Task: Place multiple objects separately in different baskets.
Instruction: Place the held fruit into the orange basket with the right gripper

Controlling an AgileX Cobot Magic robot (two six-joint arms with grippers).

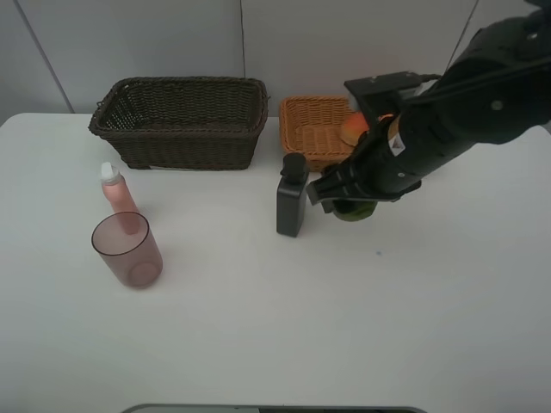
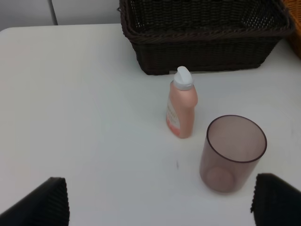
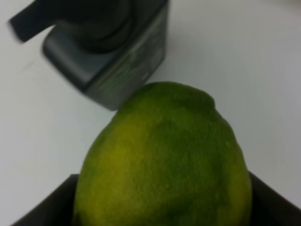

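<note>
My right gripper [image 1: 346, 200] is shut on the green lime-like fruit [image 1: 353, 210], just right of the upright dark grey-black bottle [image 1: 293, 196]. In the right wrist view the fruit [image 3: 164, 160] fills the space between the fingers, with the bottle [image 3: 113, 52] close behind it. The light orange-tan basket [image 1: 303, 112] holds an orange-red fruit [image 1: 353, 129], partly hidden by my right arm. The dark brown basket [image 1: 181, 142] stands to its left. The pink bottle [image 2: 181, 109] and the pink-purple cup [image 2: 233, 153] stand upright before my open left gripper [image 2: 160, 200].
The white table [image 1: 275, 327] reaches to a pale wall behind the baskets. A dark edge [image 1: 275, 409] shows along the front of the table. The left arm is out of the exterior high view.
</note>
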